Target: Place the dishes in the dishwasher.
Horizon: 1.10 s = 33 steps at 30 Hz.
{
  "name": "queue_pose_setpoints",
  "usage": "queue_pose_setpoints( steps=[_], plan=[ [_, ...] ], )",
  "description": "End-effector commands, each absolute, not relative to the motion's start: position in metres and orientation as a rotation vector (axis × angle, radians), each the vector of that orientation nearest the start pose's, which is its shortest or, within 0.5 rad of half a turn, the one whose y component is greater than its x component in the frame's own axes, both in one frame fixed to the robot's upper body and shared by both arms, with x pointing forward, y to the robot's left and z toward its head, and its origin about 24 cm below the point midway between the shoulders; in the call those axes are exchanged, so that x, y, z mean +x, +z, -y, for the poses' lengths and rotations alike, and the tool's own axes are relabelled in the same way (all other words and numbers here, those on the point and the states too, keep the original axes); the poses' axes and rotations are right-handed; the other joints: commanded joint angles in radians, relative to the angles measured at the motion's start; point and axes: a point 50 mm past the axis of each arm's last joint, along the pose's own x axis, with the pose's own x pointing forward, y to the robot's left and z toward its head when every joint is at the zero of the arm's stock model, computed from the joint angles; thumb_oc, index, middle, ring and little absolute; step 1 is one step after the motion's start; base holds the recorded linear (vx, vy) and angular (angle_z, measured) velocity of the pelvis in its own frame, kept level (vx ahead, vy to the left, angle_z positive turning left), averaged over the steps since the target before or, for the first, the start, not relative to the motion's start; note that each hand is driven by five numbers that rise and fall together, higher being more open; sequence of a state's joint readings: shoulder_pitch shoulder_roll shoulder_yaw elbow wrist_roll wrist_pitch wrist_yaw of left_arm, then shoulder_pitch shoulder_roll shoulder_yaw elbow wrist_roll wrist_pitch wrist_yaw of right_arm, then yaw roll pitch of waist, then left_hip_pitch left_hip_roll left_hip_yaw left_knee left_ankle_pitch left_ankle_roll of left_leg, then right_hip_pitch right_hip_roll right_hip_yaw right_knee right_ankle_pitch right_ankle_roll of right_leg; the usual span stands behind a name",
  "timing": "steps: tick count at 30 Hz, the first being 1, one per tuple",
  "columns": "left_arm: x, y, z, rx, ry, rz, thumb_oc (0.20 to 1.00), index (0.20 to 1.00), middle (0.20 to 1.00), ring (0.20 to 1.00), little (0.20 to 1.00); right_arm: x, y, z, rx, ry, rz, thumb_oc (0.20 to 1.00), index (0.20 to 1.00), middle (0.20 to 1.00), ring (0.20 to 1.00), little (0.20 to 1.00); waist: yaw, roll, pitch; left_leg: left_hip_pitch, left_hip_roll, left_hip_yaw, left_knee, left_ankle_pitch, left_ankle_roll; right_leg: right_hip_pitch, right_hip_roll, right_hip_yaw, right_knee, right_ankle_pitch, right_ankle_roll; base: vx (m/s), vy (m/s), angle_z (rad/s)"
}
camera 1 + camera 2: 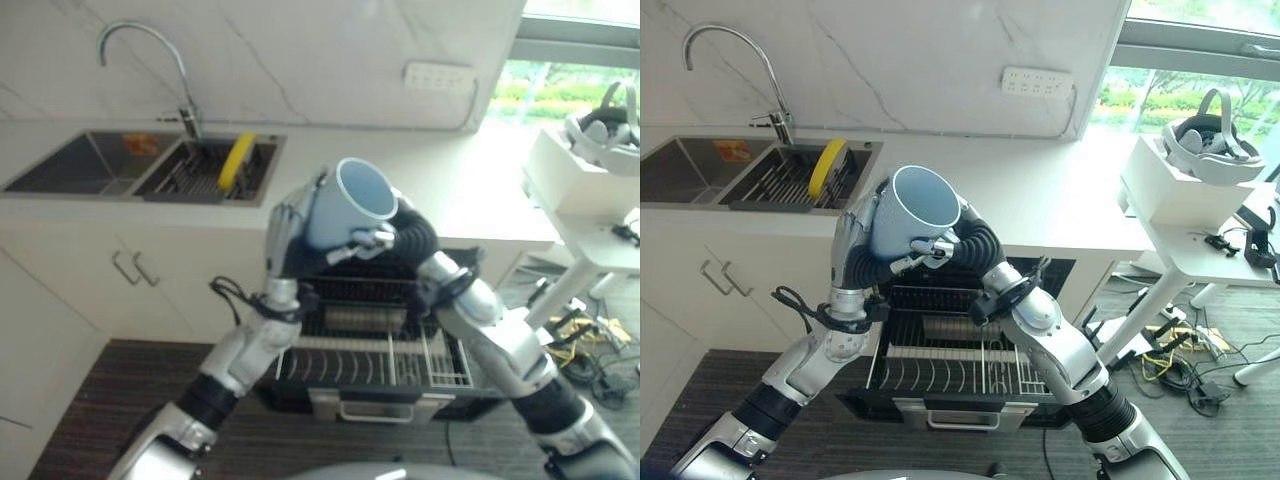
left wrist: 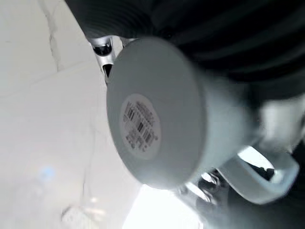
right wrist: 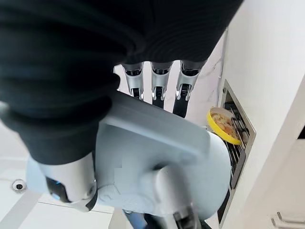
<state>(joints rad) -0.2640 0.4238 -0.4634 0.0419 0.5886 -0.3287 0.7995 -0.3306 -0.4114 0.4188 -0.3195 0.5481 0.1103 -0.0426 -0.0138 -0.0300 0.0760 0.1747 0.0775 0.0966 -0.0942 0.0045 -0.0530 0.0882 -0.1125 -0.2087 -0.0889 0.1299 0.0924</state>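
Holding pale-blue mug [image 1: 912,214] high above open dishwasher rack [image 1: 955,372]: right hand [image 1: 940,247] clamped round handle side, left hand [image 1: 853,243] flat-fingered against base, letting go as right hand takes over.

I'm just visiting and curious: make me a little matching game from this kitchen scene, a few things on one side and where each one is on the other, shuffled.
Things:
1. mug
2. yellow plate
3. rack
4. headset

Places:
A. on the white box on the side table
B. held up between the left hand and the right hand
C. standing on edge in the sink
D. pulled out of the dishwasher below the counter

Pairs: 1-B, 2-C, 3-D, 4-A
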Motion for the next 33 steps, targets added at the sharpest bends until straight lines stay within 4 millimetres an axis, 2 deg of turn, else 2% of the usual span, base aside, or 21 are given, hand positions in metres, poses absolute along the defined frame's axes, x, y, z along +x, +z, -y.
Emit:
queue_pose_setpoints(
  steps=[1,8,13,23,25,29,33],
  plan=[
    [0.265,0.126,-0.103,0.647,0.032,0.936,1.000,1.000,1.000,1.000,1.000,0.260,0.206,0.078,0.168,0.611,0.559,0.200,0.200,0.200,0.200,0.200,0.022,-0.017,0.022,0.016,0.015,0.075,0.007,-0.103,0.000,0.070,-0.057,-0.002,0.008,-0.121,0.076,0.00,0.000,0.00],
    [0.258,0.134,-0.108,0.402,0.002,0.922,1.000,1.000,1.000,1.000,1.000,0.261,0.199,0.087,0.151,0.555,0.550,0.200,0.200,0.200,0.200,0.200,0.022,-0.017,0.027,0.016,0.017,0.077,0.007,-0.100,-0.002,0.069,-0.060,-0.007,0.011,-0.120,0.075,0.00,0.000,0.00],
    [0.256,0.136,-0.132,0.296,0.095,0.852,1.000,1.000,1.000,1.000,1.000,0.261,0.190,0.098,0.144,0.500,0.527,0.200,0.200,0.200,0.200,0.200,0.027,-0.013,0.032,0.018,0.019,0.074,0.007,-0.097,-0.003,0.073,-0.060,-0.014,0.010,-0.120,0.071,0.01,0.002,0.00],
    [0.253,0.124,-0.176,0.240,0.173,0.649,1.000,1.000,1.000,1.000,1.000,0.260,0.177,0.136,0.130,0.326,0.512,0.200,0.200,0.200,0.200,0.200,0.032,-0.001,0.044,0.012,0.020,0.066,0.007,-0.088,-0.005,0.071,-0.064,-0.022,0.010,-0.120,0.070,0.01,0.006,0.00],
    [0.253,0.119,-0.180,0.251,0.143,0.590,1.000,1.000,1.000,1.000,1.000,0.258,0.175,0.141,0.131,0.305,0.509,0.200,0.200,0.200,0.200,0.200,0.031,0.002,0.046,0.012,0.020,0.066,0.007,-0.087,-0.005,0.070,-0.064,-0.021,0.011,-0.120,0.070,0.06,0.020,0.00],
    [0.253,0.106,-0.180,0.353,-0.028,0.429,1.000,1.000,1.000,1.000,1.000,0.254,0.172,0.153,0.111,0.274,0.496,0.200,0.200,0.200,0.200,0.200,0.020,0.014,0.063,0.003,0.022,0.067,0.007,-0.079,-0.004,0.056,-0.063,-0.012,0.015,-0.116,0.072,0.05,0.036,0.01],
    [0.258,0.104,-0.176,0.352,-0.175,0.330,1.000,1.000,1.000,1.000,1.000,0.254,0.177,0.164,0.068,0.261,0.515,0.200,0.200,0.200,0.200,0.200,-0.006,0.037,0.128,-0.055,0.027,0.064,0.007,-0.053,-0.003,-0.021,-0.063,0.019,0.032,-0.102,0.075,-0.10,0.065,-0.03]
  ],
)
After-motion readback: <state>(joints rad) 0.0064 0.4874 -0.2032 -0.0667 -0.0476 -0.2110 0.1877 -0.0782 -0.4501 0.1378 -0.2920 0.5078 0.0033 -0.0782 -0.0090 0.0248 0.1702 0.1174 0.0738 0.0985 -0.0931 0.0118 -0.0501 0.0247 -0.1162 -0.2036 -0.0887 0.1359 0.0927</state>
